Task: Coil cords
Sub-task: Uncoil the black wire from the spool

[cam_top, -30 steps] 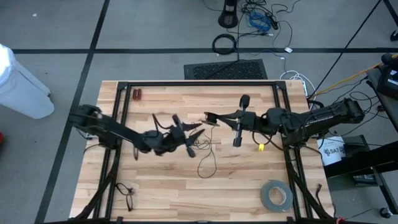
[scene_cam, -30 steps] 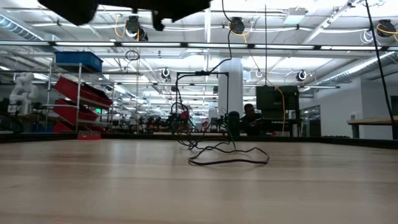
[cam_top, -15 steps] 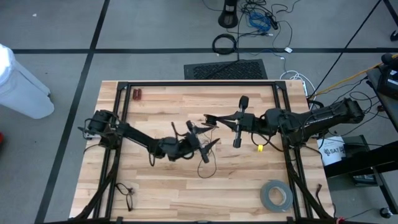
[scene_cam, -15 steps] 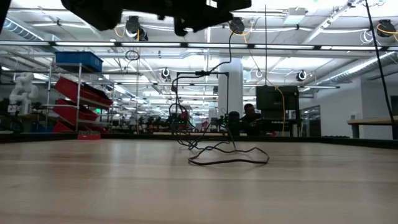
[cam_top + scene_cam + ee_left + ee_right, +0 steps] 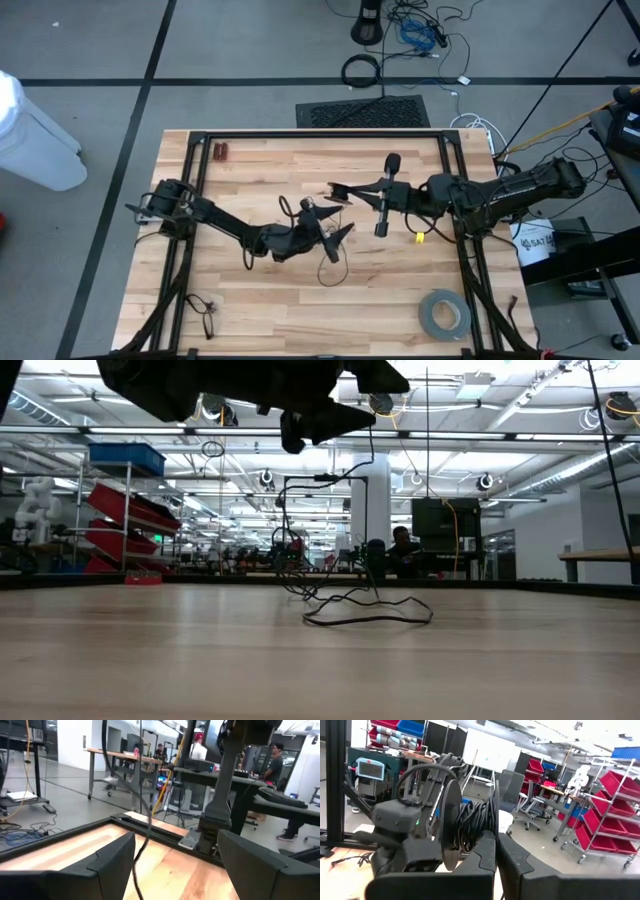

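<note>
Loose cord (image 5: 335,262) lies on the surface just beneath the left gripper (image 5: 331,238), jaws apart; right gripper (image 5: 342,191), jaws together, is farther.

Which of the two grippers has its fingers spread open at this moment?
The left gripper, mid-table over the thin black cord, fingers spread. The right gripper is pinched shut, its fingers pressed together.

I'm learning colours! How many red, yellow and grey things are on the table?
Red: 1, red piece
Yellow: 0
Grey: 1, tape roll
Total: 2
</note>
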Controlling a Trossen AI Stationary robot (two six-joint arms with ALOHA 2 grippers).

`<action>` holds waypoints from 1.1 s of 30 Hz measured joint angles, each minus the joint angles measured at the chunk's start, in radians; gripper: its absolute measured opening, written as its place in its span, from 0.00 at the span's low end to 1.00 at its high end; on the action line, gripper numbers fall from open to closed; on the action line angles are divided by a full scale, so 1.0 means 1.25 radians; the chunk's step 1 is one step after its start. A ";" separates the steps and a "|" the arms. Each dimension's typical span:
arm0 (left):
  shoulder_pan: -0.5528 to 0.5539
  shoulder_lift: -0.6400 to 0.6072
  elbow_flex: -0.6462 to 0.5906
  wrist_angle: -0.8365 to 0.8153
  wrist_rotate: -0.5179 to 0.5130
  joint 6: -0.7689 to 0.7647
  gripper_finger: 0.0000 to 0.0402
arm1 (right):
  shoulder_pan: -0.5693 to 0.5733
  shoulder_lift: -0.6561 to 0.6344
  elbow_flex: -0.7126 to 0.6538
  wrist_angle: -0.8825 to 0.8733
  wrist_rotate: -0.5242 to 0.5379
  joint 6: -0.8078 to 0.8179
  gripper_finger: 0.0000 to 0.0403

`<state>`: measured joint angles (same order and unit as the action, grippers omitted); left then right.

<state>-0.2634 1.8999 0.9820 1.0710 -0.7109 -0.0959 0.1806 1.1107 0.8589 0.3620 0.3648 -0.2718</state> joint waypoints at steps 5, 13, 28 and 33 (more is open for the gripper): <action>0.008 0.029 0.047 -0.005 0.000 0.055 0.72 | 0.000 0.000 0.000 0.019 0.000 -0.021 0.00; 0.018 0.046 0.088 -0.037 -0.001 0.089 0.69 | -0.004 0.000 0.000 0.025 0.000 -0.031 0.00; -0.044 0.041 0.088 -0.068 -0.168 0.193 0.39 | -0.003 0.000 0.000 -0.007 0.000 -0.014 0.00; -0.053 0.041 0.088 -0.057 -0.196 0.230 0.37 | -0.003 0.000 0.000 -0.007 0.000 -0.014 0.00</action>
<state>-0.3293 1.9507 1.0916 1.0000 -0.9553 0.1911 0.1772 1.1107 0.8593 0.3531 0.3650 -0.2890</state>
